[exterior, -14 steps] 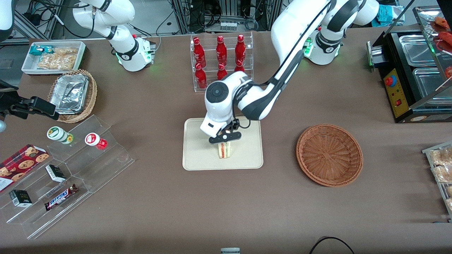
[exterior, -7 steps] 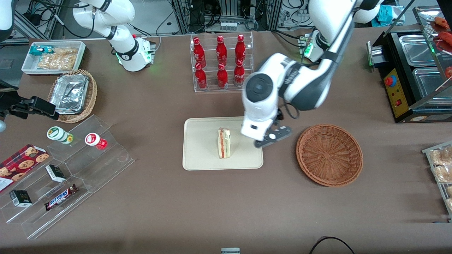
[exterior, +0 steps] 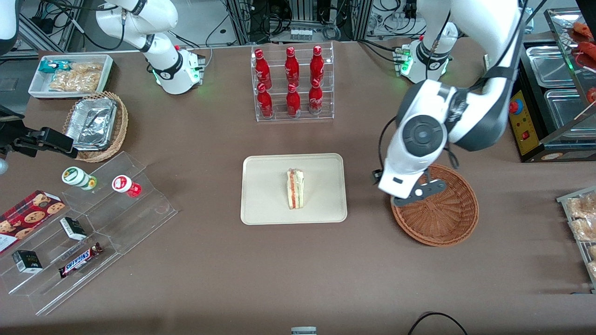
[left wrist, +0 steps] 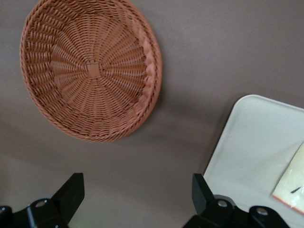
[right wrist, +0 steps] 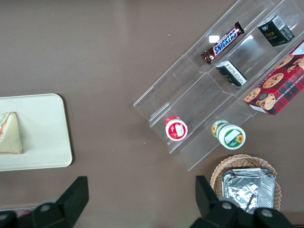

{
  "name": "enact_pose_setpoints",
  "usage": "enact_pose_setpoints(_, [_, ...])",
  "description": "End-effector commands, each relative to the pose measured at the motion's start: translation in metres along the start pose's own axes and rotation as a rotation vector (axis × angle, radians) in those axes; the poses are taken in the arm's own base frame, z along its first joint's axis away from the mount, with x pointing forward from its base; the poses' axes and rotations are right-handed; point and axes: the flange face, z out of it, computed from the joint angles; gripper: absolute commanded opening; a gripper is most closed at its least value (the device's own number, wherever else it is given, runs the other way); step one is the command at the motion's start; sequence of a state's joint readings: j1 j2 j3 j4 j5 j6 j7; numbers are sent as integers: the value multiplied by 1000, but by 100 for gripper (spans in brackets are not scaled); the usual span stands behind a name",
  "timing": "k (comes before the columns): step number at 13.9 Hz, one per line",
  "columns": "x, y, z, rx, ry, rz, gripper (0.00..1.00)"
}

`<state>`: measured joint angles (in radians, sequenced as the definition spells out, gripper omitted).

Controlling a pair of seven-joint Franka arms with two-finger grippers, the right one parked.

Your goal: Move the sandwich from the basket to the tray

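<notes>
The sandwich [exterior: 295,189] stands on its edge in the middle of the cream tray [exterior: 265,195], red and green filling showing; a corner of it shows in the left wrist view [left wrist: 293,185] on the tray [left wrist: 256,147]. The reddish-brown wicker basket [exterior: 442,218] lies empty on the table toward the working arm's end, also in the left wrist view [left wrist: 90,71]. My left gripper [exterior: 417,194] is open and empty, raised above the basket's rim nearest the tray; its dark fingertips [left wrist: 71,190] stand wide apart over bare table.
A clear rack of red bottles [exterior: 292,83] stands farther from the front camera than the tray. A black appliance with metal pans [exterior: 545,93] is at the working arm's end. Clear tiered shelves with snacks [exterior: 84,223], a tan basket of foil containers [exterior: 95,125] and a white snack bin [exterior: 70,74] lie toward the parked arm's end.
My left gripper let go of the sandwich on the tray, rose and swung away toward the basket. The sandwich stays standing on the tray.
</notes>
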<state>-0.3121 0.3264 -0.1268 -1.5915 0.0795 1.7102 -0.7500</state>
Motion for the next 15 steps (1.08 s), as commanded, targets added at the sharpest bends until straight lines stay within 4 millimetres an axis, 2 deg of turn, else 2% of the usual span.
enact_pose_setpoints(1, [-7,-48,-15,-41,-6,48,100])
enact_pose_setpoints(3, [-5,-87,-23,-75,-26,104,100])
enact_pose_setpoints(6, [-6,-130,-40,-75,-26,227,100])
enact_pose_setpoints(9, [-11,-171,-69,-76,-16,362,100])
enact_pose_setpoints(11, [-4,-201,-85,-88,9,393,100])
enact_pose_setpoints(13, [3,-225,-104,-102,51,422,100])
enact_pose_setpoints(15, [6,-237,-118,-101,84,418,100])
